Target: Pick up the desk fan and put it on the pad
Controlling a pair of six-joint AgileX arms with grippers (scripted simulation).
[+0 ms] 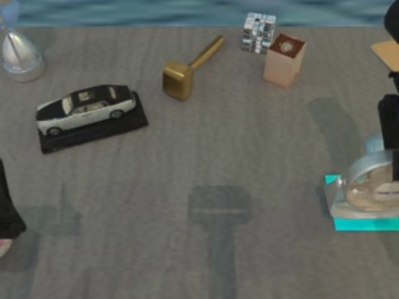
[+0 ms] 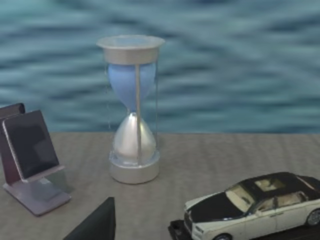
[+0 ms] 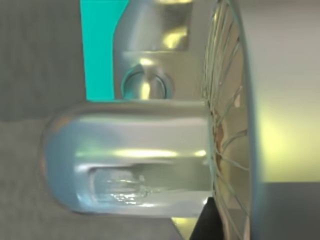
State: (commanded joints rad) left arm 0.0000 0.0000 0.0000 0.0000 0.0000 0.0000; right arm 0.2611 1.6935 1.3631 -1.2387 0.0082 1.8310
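The chrome desk fan [image 1: 365, 187] stands upright at the table's right edge, its base resting on the cyan pad [image 1: 368, 223]. My right gripper [image 1: 394, 171] hangs directly over the fan's ring, partly cut off by the view's edge. In the right wrist view the fan's chrome motor hub [image 3: 135, 160] and gold-speckled grille [image 3: 225, 125] fill the picture, with a strip of the pad [image 3: 100, 50] behind them. My left gripper [image 1: 7, 215] is parked at the table's left edge, open; one dark finger [image 2: 97, 222] shows, holding nothing.
A white-and-black toy car [image 1: 87, 109] on a black base sits at left, with a silver hourglass [image 1: 20, 53] behind it. A gold mallet [image 1: 184, 71], a mirrored cube [image 1: 259, 32] and a pink box [image 1: 284, 60] stand along the back. A phone stand [image 2: 30, 160] is beside the hourglass.
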